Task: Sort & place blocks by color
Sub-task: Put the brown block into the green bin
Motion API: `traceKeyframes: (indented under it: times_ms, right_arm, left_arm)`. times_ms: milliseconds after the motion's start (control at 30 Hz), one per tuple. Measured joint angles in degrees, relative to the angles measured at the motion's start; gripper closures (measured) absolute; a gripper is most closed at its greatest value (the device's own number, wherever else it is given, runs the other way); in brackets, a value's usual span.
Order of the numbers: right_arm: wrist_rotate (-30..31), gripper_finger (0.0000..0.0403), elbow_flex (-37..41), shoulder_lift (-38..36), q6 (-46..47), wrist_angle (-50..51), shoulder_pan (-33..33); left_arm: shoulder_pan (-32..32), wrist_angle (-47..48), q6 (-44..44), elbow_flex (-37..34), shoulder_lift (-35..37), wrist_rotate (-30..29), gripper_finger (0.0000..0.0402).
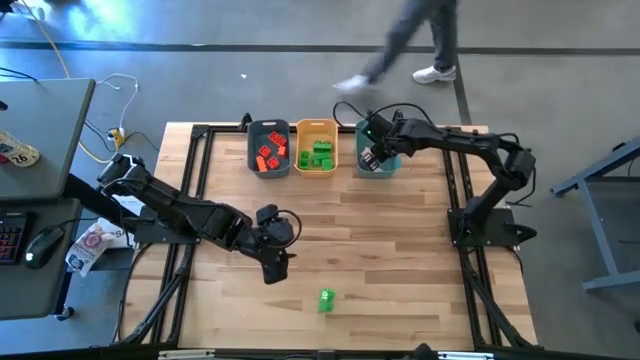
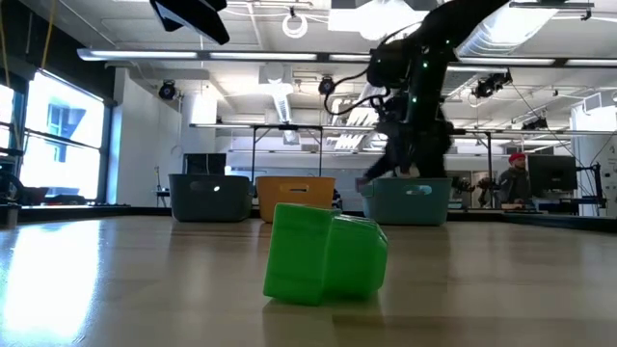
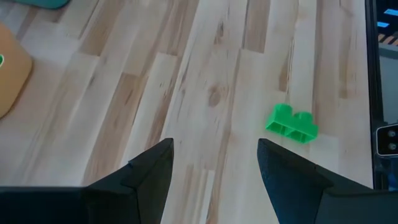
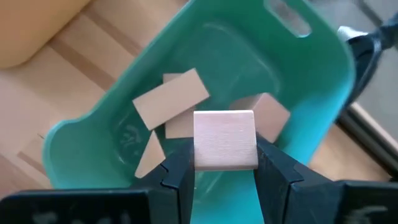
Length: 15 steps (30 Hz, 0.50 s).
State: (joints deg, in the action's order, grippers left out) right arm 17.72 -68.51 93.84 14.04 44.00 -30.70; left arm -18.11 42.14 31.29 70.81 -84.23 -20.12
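One bright green block (image 1: 326, 299) lies alone on the table near its near edge, large in the low view (image 2: 325, 253) and ahead of the fingers in the left wrist view (image 3: 292, 124). My left gripper (image 1: 274, 268) (image 3: 214, 163) hangs open over bare wood, just beyond that block and slightly to its left. My right gripper (image 1: 370, 158) (image 4: 225, 163) is over the teal bin (image 1: 378, 150) (image 4: 205, 99), shut on a tan wood block (image 4: 225, 140). Several tan blocks (image 4: 171, 98) lie on the teal bin's floor. Red-orange blocks (image 1: 268, 155) fill the blue-grey bin, green blocks (image 1: 319, 155) the orange-yellow bin. My right gripper pinches the tan wood block by its two opposite side faces (image 4: 198, 155), one finger (image 4: 179, 171) on each. The fingers come from above, pointing down into the teal bin. The block is lifted clear above the tan blocks on the bin's floor.
The three bins stand in a row at the table's far edge: blue-grey (image 1: 269, 148), orange-yellow (image 1: 317, 146), teal. Black frame rails (image 1: 190, 200) run along the table's sides. A desk with a keyboard and mouse (image 1: 40, 240) stands left; a person (image 1: 420, 40) walks beyond the far edge.
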Motion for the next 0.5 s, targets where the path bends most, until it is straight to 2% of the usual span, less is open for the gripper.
traceKeyframes:
  times_ms: [167,333,500]
  right_arm:
    - [-4.27,0.0298,0.0,2.61,-0.17,-0.89,-0.98]
    - [-5.23,0.0297,0.0,4.69,-0.18,-1.01,-1.58]
    - [-9.98,0.0286,0.0,5.91,-0.2,-0.99,-2.41]
  left_arm:
    - [0.0,0.03,2.83,0.0,0.0,0.44,0.0185]
    - [0.0,-0.01,7.12,0.0,0.0,0.44,0.0185]
    - [-0.2,0.0,11.23,-0.04,-0.96,0.88,0.0185]
